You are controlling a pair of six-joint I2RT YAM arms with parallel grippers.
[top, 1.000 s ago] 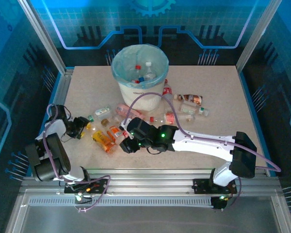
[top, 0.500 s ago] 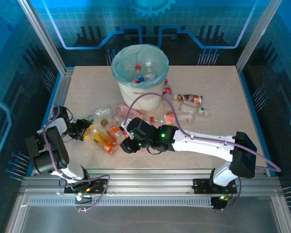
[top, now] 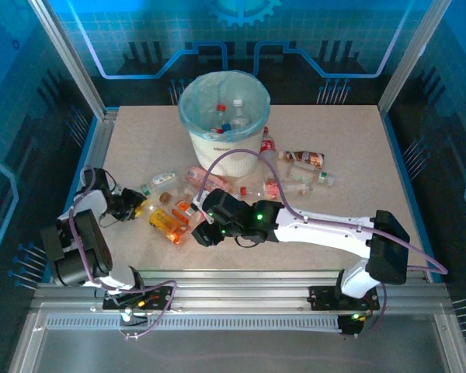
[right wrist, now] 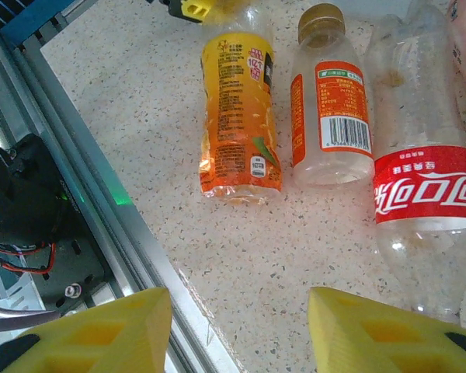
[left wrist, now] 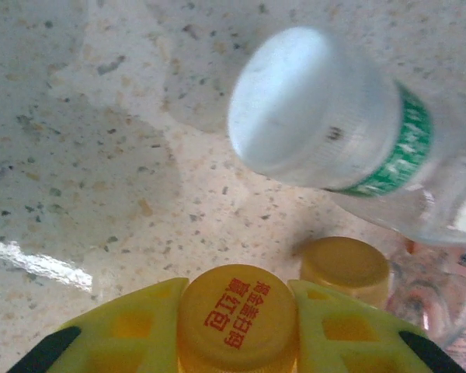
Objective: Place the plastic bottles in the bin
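closely, left end effector (left wrist: 237, 311) clamps orange bottle (right wrist: 234, 116) beside white-capped bottle (left wrist: 318, 109); right end effector (right wrist: 237, 311) gapes empty.

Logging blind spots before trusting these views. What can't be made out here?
Left wrist view: yellow-capped plastic bottle, body hidden beneath its own cap.
Right wrist view: clear red-labelled plastic bottle, far end cut off by the top edge.
Top view: round white plastic bin, its wall hides the lower contents.
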